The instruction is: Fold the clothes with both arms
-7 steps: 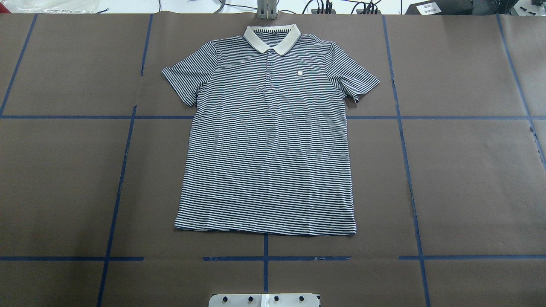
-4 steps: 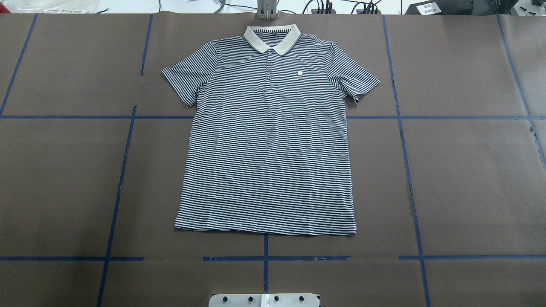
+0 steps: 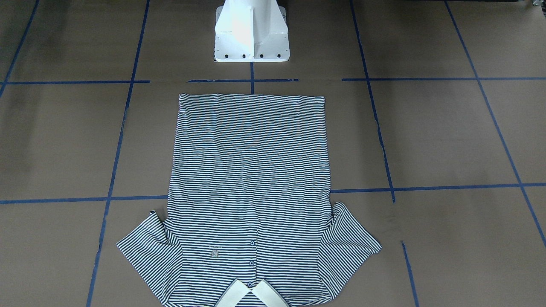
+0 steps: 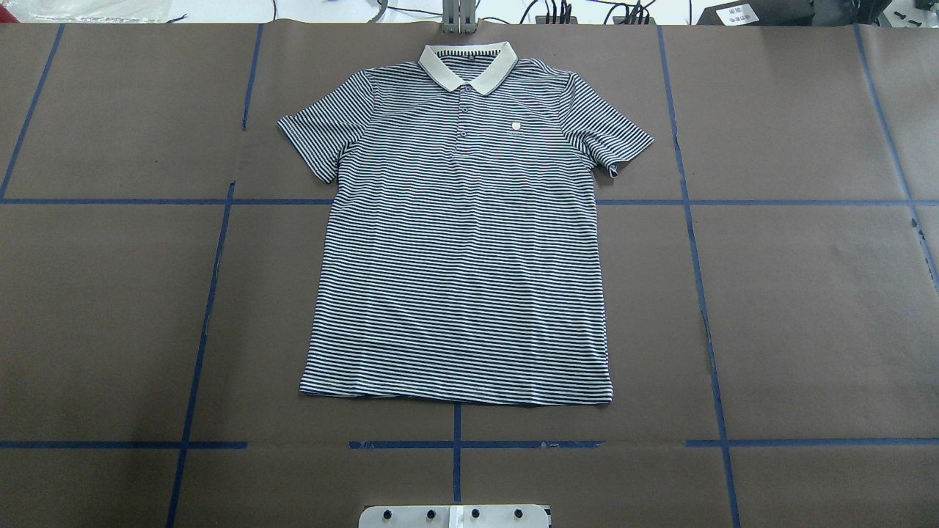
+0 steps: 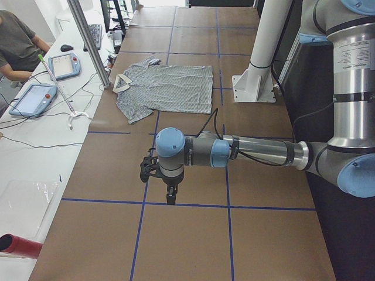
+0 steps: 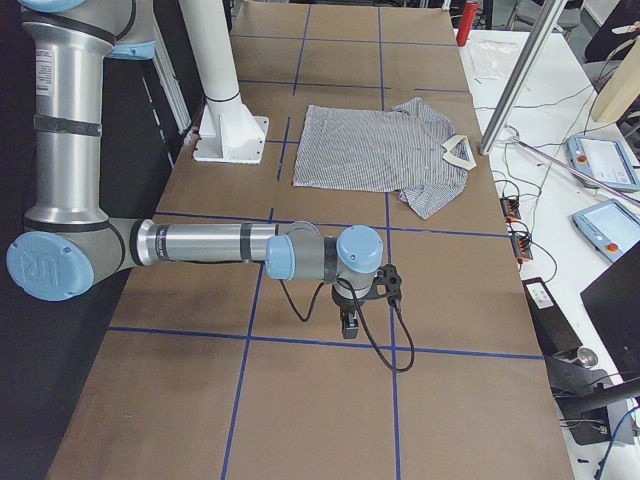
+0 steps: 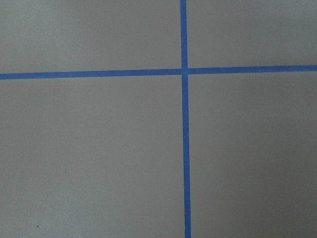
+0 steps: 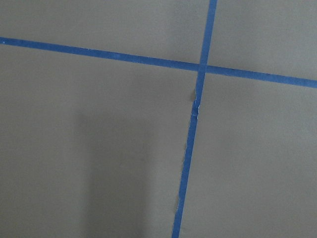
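Table (image 4: pixel 807 330): shirt (image 4: pixel 462 249) well apart from end effectors (image 5: pixel 170 198) (image 6: pixel 348 328).

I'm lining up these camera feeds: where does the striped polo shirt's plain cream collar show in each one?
Front-facing: plain cream collar at the bottom edge, centre.
Overhead: collar top centre.
Exterior left: collar upper left.
Exterior right: collar upper right.
Wrist views: absent; only the blue-taped brown table.
Shared landmark: white pedestal base, at the end opposite the collar.

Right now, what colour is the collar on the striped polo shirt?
Plain cream collar on the navy-and-white striped polo shirt; clearest in the overhead exterior view.
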Motion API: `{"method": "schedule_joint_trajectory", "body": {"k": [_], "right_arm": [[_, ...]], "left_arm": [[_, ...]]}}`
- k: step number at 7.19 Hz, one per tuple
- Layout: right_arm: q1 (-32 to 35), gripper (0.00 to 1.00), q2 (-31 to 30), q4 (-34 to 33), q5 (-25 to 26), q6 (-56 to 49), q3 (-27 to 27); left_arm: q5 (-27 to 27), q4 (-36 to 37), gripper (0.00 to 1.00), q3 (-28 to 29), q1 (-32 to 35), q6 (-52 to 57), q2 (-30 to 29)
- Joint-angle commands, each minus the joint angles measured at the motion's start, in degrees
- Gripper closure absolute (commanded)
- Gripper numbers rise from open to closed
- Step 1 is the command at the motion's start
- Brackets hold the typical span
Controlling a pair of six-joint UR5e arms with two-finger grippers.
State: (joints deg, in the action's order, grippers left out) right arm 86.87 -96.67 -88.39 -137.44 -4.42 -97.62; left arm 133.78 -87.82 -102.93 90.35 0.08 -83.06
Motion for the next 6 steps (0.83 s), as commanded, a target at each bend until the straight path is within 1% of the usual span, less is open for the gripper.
{"method": "schedule_joint_trajectory", "body": {"k": [1,2,4,6], "right_arm": [[-0.12,0.00,-0.71,2.35,0.15,-0.06,0.24],[-0.47,0.00,-0.62,2.52,-0.28,-0.07,1.02],[-0.65,0.00,-0.71,2.61,-1.33,-0.07,0.59],[-1.78,0.00,-0.71,3.40,-0.64,0.02,1.02]], "left_arm": [[3.21,-0.07,0.00,-2.01,0.00,-0.17,0.00],[3.67,-0.16,0.00,-2.53,0.00,-0.25,0.00],[3.77,-0.33,0.00,-2.80,-0.09,-0.17,0.00],[3.77,-0.34,0.00,-2.37,0.00,-0.17,0.00]]}}
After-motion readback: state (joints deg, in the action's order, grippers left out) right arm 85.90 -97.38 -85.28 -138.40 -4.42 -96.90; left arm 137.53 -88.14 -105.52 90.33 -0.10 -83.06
